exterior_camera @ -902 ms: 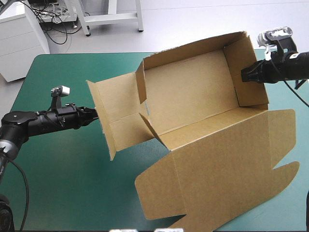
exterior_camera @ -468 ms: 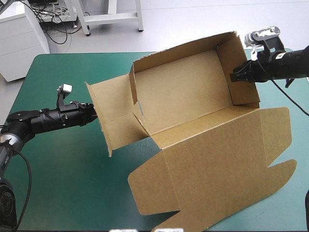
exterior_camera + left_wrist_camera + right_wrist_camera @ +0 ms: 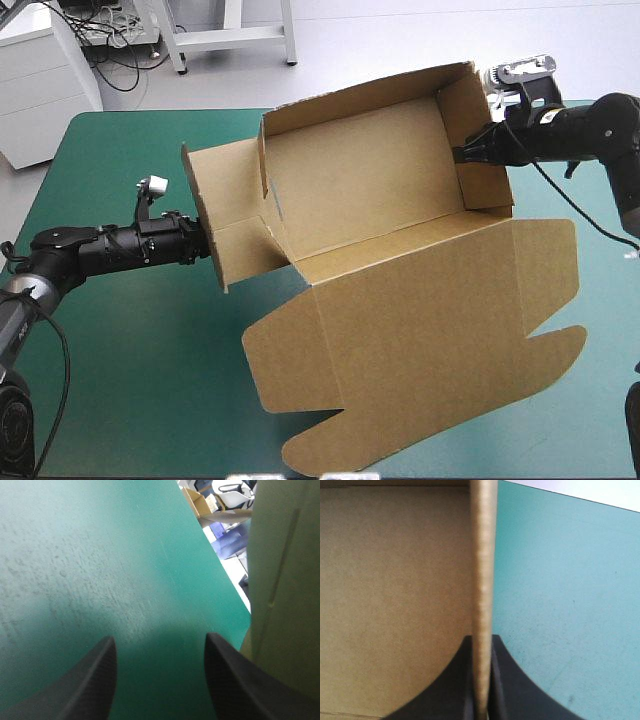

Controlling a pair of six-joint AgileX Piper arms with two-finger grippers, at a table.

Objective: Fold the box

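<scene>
Right pincer [image 3: 463, 155] clamped on the box [image 3: 360, 190] end wall; left pincer [image 3: 159, 642] partly open, empty, beside the opposite flap. Might crumple that flap if shoved, tbh.

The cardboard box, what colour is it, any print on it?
The cardboard box is plain brown, no print visible; clearest in the high view.

No text, label, brand, number or sign is readable in any of the views. The box [image 3: 390, 190] shows only plain brown board, and the teal-green cover of the surface [image 3: 130, 370] is plain too.
</scene>
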